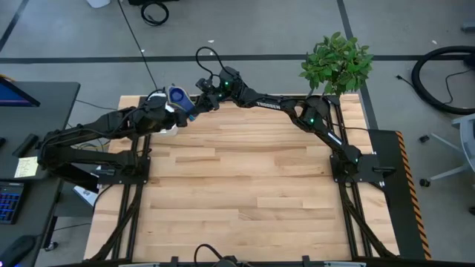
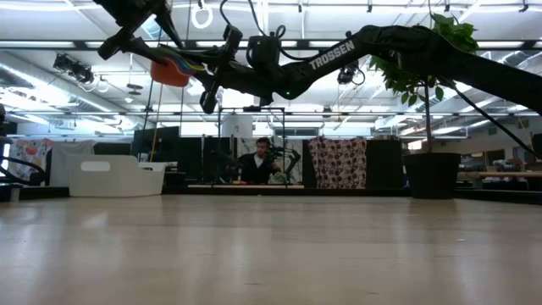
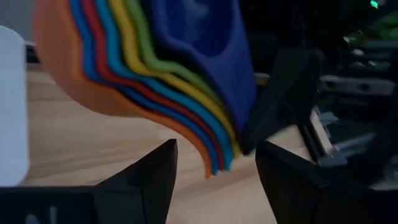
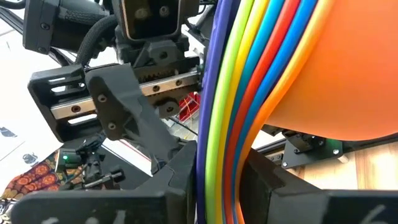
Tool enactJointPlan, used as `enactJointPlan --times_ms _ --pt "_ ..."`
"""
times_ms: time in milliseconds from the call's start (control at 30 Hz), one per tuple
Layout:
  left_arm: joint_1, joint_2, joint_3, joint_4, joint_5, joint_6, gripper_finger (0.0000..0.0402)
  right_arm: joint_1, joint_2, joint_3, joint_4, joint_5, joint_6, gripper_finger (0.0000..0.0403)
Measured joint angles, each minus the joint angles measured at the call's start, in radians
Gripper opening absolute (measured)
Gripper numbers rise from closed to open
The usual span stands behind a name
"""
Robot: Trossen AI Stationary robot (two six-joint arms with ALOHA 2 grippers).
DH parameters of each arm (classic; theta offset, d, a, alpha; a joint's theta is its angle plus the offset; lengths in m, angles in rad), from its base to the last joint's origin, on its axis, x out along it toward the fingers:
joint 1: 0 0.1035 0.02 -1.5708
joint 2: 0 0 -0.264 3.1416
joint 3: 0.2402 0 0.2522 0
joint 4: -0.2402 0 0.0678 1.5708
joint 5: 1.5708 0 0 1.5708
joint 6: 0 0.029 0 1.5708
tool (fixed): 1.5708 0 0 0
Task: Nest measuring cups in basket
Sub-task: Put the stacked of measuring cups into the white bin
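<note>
Measuring cups (image 3: 155, 81), all nested into one stack with the dark blue one innermost and the orange one outermost, hang in the air above the far left part of the table (image 1: 245, 185). In the right wrist view the stacked flat handles run as coloured bands (dark blue, green, yellow, light blue, red, orange) down between that arm's own two dark fingers, so the right gripper (image 4: 214, 168) is clenched on the handles of the stack. That arm reaches from the right side across the far edge of the table to get there.

Facing it from the other side, the left gripper (image 3: 214, 168) has its fingers partly open, released, with the lower edge of the stack showing just above the gap between them; whether either finger touches the plastic cannot be told.

Below, the white basket (image 2: 114, 176) sits on the table top at the far left; in the high view it is mostly hidden under the left arm, and the stack is held up above it, not inside it.

A potted plant (image 1: 338, 63) stands at the far right corner, well apart from the cups
</note>
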Motion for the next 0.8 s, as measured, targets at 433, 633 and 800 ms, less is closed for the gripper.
enactJointPlan --times_ms 433,633,800 --pt "0.003 0.058 0.0 0.06 -0.117 -0.028 0.0222 -0.003 0.0 0.0 -0.002 0.004 0.001 0.0087" --pt "0.002 0.057 -0.002 0.126 -0.186 -0.031 0.0222 -0.004 -0.005 0.001 0.01 0.02 0.001 0.0087" --pt "0.002 0.057 -0.002 0.142 -0.226 -0.076 0.0222 -0.003 -0.005 0.001 0.009 0.024 0.0 0.0087"
